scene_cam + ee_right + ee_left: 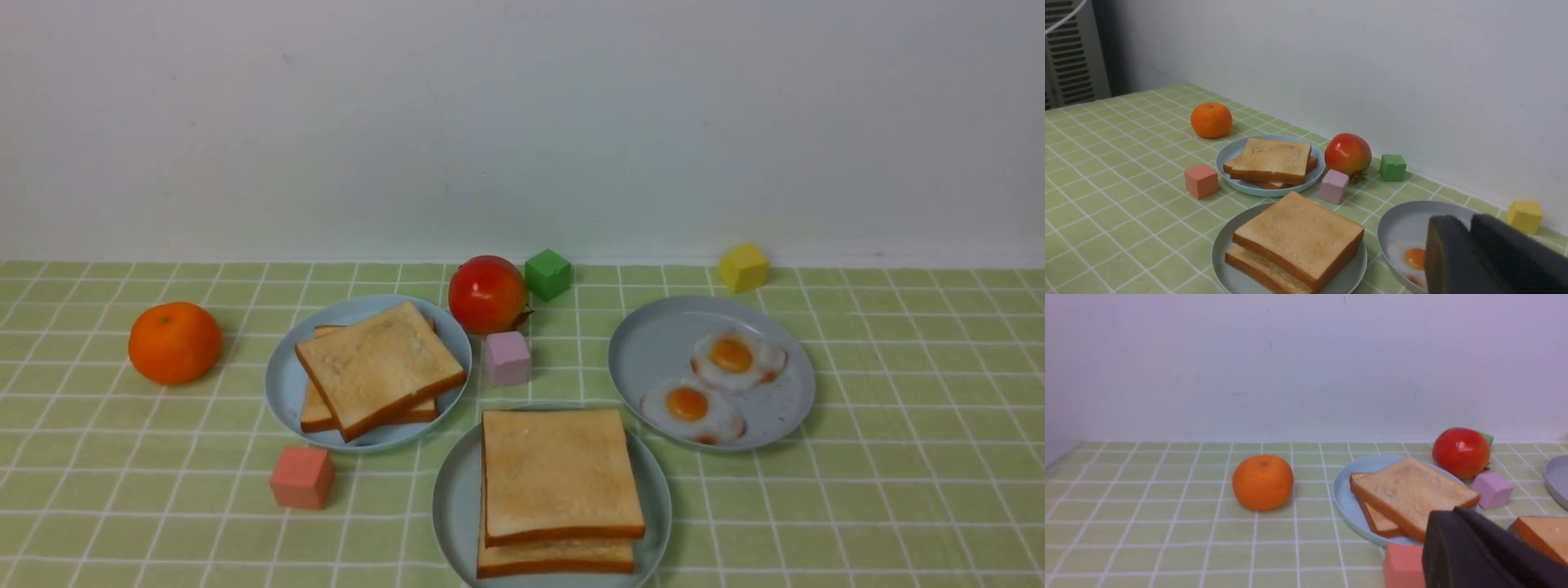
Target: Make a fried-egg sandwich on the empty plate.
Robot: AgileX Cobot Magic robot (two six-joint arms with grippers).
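The large pale plate point(451, 506) sits at the front centre and carries two toast slices point(559, 474) stacked flat; no egg shows between them. They also show in the right wrist view point(1298, 237). Two fried eggs point(731, 355) point(690, 404) lie on the grey-blue plate point(653, 351) at the right. Two more toast slices point(377, 363) lie on the grey-blue plate point(282, 384) at the left. Neither gripper shows in the front view. My left gripper point(1447, 516) is shut and empty, near the left toast plate. My right gripper point(1468, 222) is part open and empty, above the egg plate point(1404, 228).
An orange point(175, 342) sits at the far left. A red fruit point(487, 294), a green cube point(547, 273) and a lilac cube point(507, 358) stand between the plates. A salmon cube point(301, 477) is at the front left, a yellow cube point(743, 267) by the back wall.
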